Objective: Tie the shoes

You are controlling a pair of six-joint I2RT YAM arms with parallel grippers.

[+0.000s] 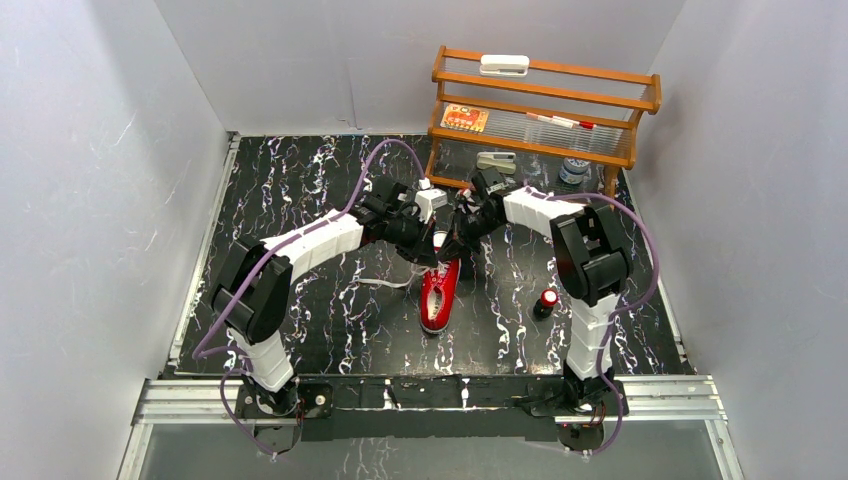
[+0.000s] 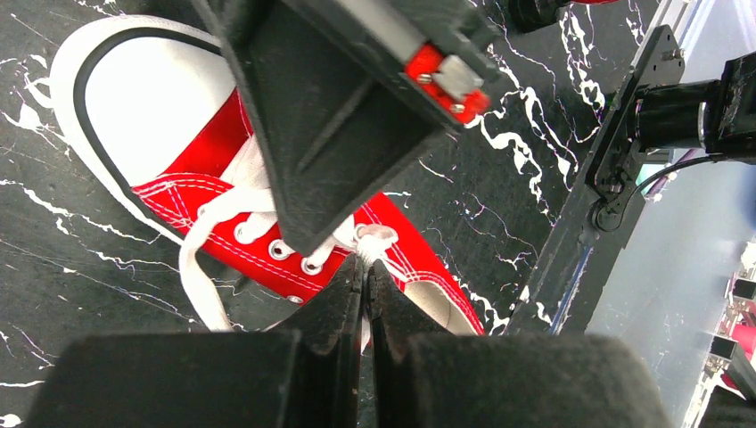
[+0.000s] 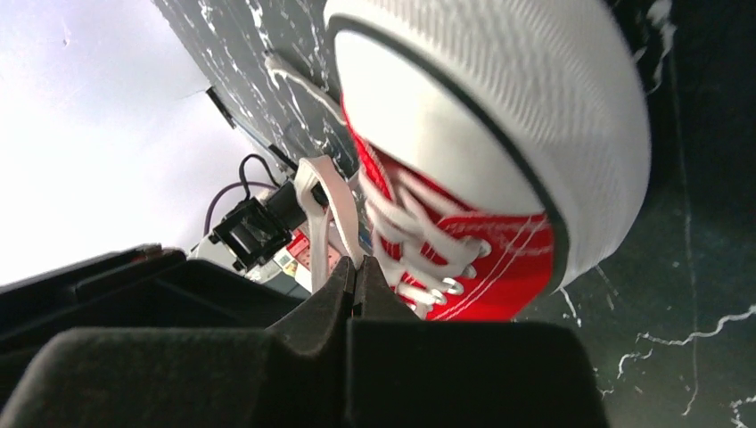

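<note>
The red sneaker [image 1: 438, 296] with white laces, sole and toe cap lies mid-table, toe toward the back. It also shows in the left wrist view [image 2: 201, 165] and the right wrist view [image 3: 499, 143]. My left gripper [image 1: 424, 252] and right gripper [image 1: 452, 246] meet over its lace end. The left gripper [image 2: 366, 267] is shut on a white lace [image 2: 378, 239] at the top eyelets. The right gripper [image 3: 355, 269] is shut on a white lace loop [image 3: 323, 192] that rises off the shoe. One lace end [image 1: 385, 282] trails left on the table.
A small red-and-black cylinder [image 1: 547, 303] stands right of the shoe. A wooden shelf rack [image 1: 545, 110] with small items stands at the back right. The right gripper's body [image 2: 339, 98] hangs close over the shoe in the left wrist view. White walls enclose the black marbled table [image 1: 300, 330].
</note>
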